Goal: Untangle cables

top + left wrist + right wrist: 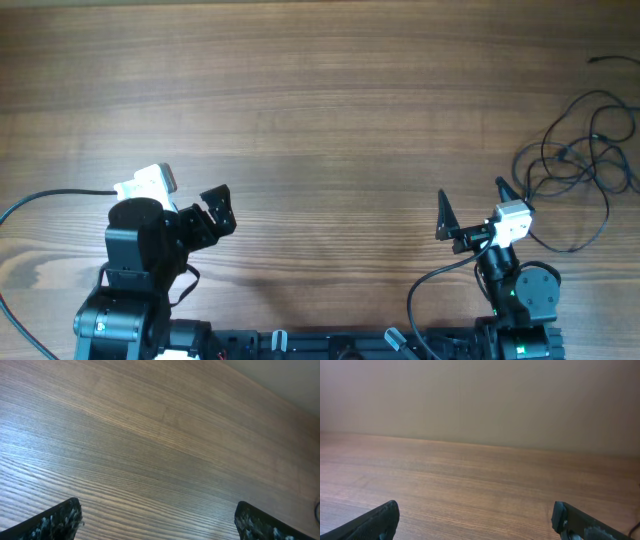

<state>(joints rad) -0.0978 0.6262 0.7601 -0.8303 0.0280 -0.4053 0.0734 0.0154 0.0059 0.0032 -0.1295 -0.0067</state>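
Both my jaws stand wide open and empty. The cables (585, 150) lie as one loose tangle with no clear long axis. My right gripper (470, 205) sits near the cables, to their left. My left gripper (218, 210) is well apart from them, further left. I judge the right arm nearer.

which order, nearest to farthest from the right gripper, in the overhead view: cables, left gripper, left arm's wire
1. cables: close by, just right of the right gripper
2. left gripper: well off to its left
3. left arm's wire: farthest, by the far left edge
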